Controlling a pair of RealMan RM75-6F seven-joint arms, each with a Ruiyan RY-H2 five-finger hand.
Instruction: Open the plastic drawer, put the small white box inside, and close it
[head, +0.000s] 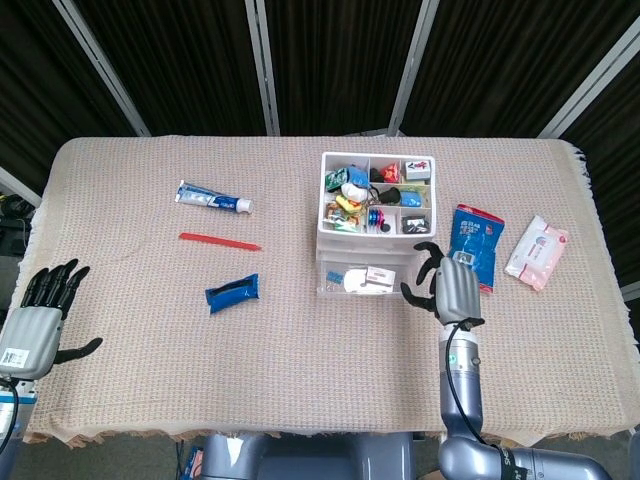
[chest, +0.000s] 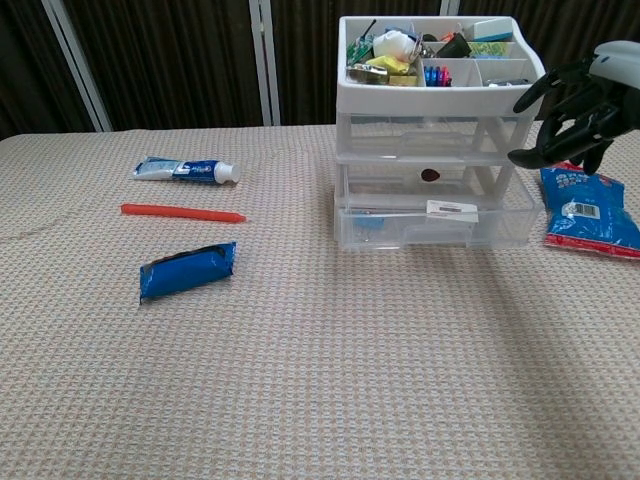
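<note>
The clear plastic drawer unit (head: 372, 215) (chest: 437, 150) stands right of the table's middle. Its bottom drawer (head: 335, 283) (chest: 400, 232) is pulled out toward me. The small white box (head: 380, 272) (chest: 452, 208) lies flat inside that drawer, against another white item. My right hand (head: 447, 285) (chest: 578, 108) hovers just right of the drawer's front corner, fingers spread and empty. My left hand (head: 40, 320) hovers over the table's near left edge, fingers apart, holding nothing; the chest view does not show it.
The unit's top tray (head: 326, 190) holds several small items. A blue snack bag (head: 470, 242) (chest: 585, 208) and a wipes pack (head: 537, 250) lie right of the unit. To its left lie a toothpaste tube (head: 213, 198), a red stick (head: 220, 241) and a blue packet (head: 233, 291).
</note>
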